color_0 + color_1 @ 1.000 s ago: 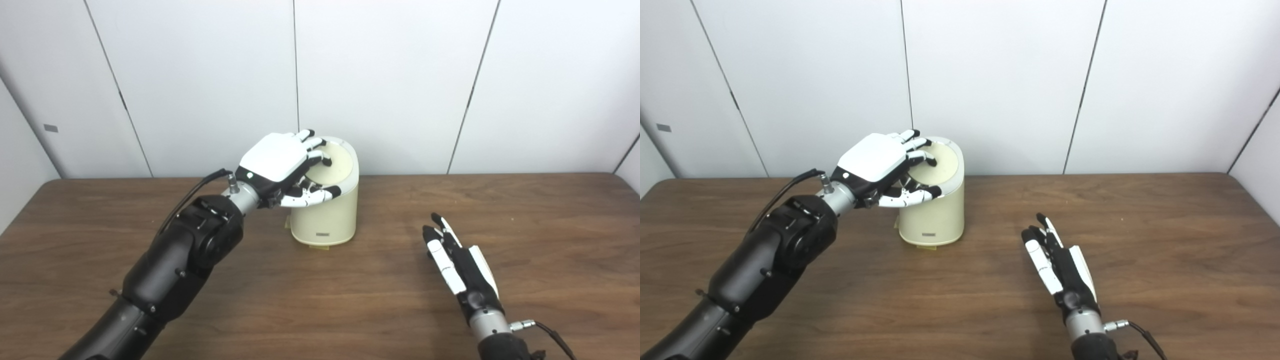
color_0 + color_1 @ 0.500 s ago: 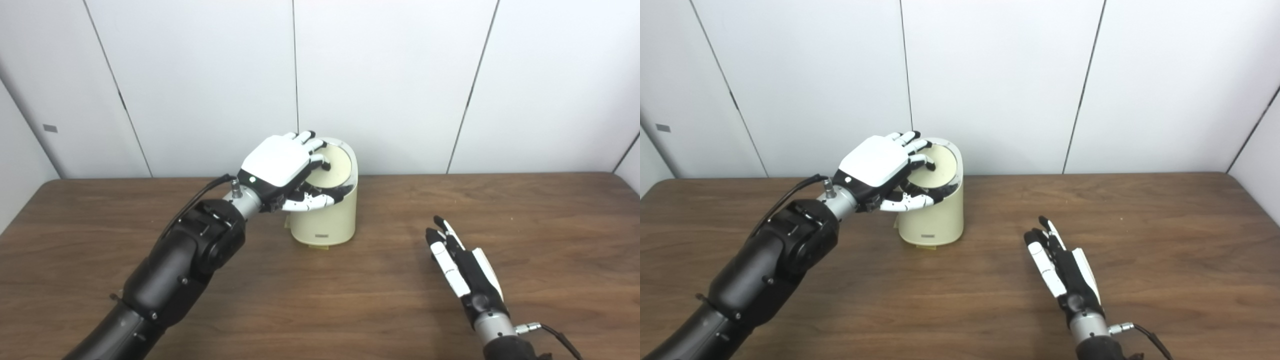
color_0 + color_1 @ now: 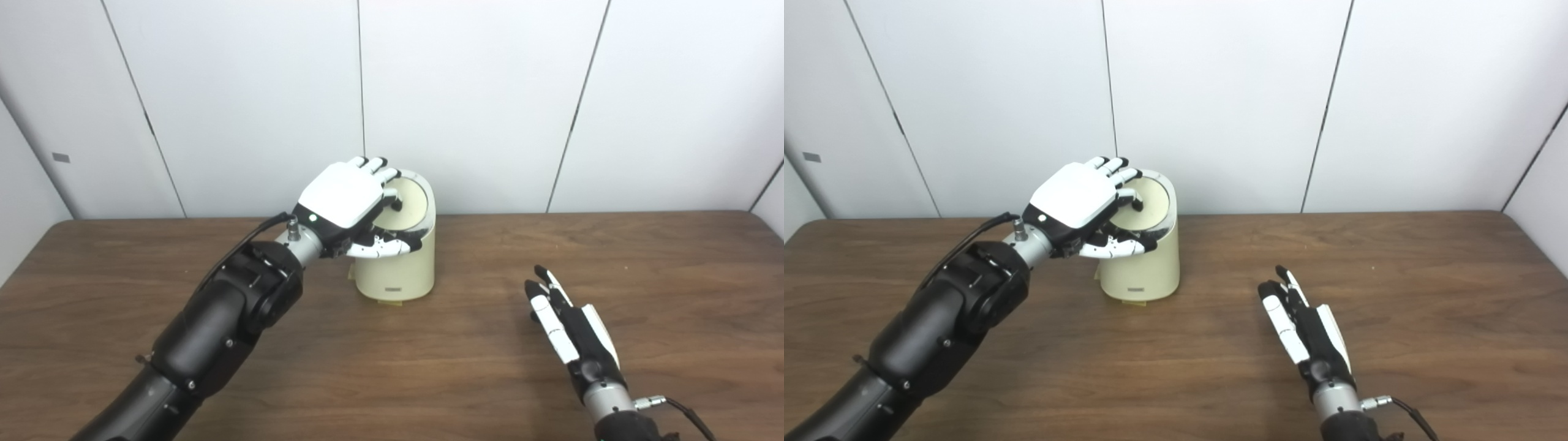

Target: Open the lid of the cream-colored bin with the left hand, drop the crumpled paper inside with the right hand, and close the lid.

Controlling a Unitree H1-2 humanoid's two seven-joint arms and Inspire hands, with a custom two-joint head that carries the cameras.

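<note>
On the brown worktop (image 3: pixel 392 367), the left hand (image 3: pixel 343 202) has its fingers (image 3: pixel 383 245) clamped on the cream bin's (image 3: pixel 398 269) closed lid (image 3: pixel 409 205); at 4 o'clock, the right hand (image 3: pixel 569 324) lies empty, fingers straight, slightly apart.

Black arms, white-backed hands (image 3: pixel 340 197), black cables

Bin (image 3: pixel 397 269) mid-table (image 3: pixel 429 367), left robot hand (image 3: pixel 346 205) seemingly on lid (image 3: pixel 409 202), right robot hand (image 3: pixel 566 324) right.

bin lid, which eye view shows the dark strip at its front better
The right eye view, narrowly: the dark strip runs along the front rim of the bin, beyond the left hand. The left eye view shows the same closed lid, but the thumb crosses more of that strip.
</note>
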